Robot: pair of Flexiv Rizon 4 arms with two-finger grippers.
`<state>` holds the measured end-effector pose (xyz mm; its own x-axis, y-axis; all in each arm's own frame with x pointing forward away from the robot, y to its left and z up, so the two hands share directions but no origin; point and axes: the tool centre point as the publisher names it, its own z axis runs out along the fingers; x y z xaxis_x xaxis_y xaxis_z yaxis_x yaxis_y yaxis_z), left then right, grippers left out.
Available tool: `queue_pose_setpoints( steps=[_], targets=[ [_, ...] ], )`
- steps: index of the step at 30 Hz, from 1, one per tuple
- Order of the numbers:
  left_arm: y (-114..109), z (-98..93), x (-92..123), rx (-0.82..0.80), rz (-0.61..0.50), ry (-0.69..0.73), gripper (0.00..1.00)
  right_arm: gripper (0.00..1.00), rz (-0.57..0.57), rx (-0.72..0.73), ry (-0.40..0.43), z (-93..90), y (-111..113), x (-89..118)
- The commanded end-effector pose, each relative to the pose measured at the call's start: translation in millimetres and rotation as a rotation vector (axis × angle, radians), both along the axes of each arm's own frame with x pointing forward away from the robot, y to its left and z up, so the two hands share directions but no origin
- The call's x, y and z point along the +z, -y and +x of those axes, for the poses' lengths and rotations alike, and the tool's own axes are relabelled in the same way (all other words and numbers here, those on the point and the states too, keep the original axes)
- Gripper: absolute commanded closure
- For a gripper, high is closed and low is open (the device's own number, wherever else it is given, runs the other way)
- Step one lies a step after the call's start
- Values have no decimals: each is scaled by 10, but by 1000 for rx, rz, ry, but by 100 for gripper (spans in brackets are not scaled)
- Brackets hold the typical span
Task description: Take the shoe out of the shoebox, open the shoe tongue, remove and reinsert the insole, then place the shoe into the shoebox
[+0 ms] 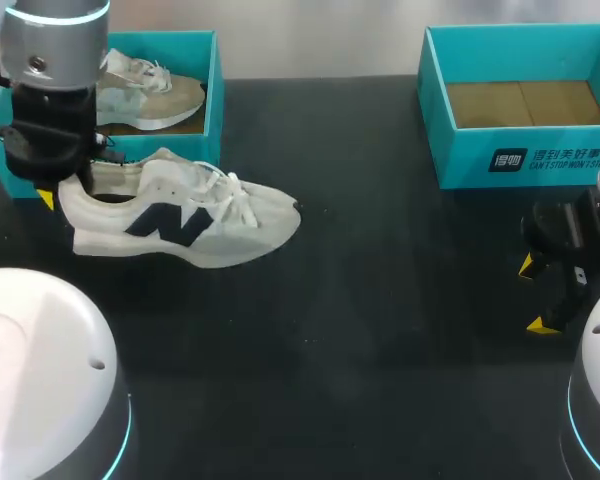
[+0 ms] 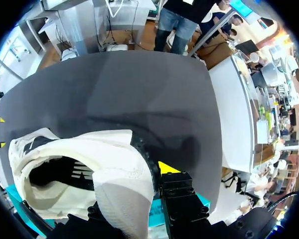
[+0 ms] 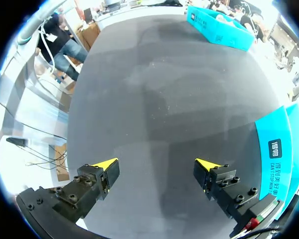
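The left gripper (image 1: 68, 188) is closed on the heel of a white shoe (image 1: 180, 215) with a dark logo on its side. The shoe is held above the black table (image 1: 360, 330), just in front of the left box (image 1: 216, 90). The right gripper (image 3: 157, 167) hangs wide open and holds nothing, near the turquoise right box (image 1: 525, 155), which has black print on its side.

One shoe (image 1: 195, 220) is held up in the air before the left shoebox (image 1: 217, 95), and a second shoe (image 1: 150, 95) is held inside it. The right shoebox (image 1: 460, 155) is set well apart.
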<state>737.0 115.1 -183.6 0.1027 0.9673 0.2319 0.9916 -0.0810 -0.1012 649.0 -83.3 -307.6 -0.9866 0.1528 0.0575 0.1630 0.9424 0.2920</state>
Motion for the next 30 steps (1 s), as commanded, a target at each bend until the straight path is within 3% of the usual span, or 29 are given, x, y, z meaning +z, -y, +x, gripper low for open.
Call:
queue_pose_setpoints(
  steps=[1,7,17,24,30],
  targets=[
    [-19,8,19,-1,-3,-1,100,0,-2,-1,2,-11,-1,-7],
    [-19,8,19,-1,-3,-1,100,0,-2,-1,2,-11,-1,-7],
    [491,-698,-132,-85,-39,55,100,0,-2,-1,2,-11,-1,-7],
    [680,-927,-311,-63,-79,88,100,0,-2,-1,2,-11,-1,-7],
    [794,-978,-556,-68,-123,93,100,0,-2,-1,2,-11,-1,-7]
  ],
)
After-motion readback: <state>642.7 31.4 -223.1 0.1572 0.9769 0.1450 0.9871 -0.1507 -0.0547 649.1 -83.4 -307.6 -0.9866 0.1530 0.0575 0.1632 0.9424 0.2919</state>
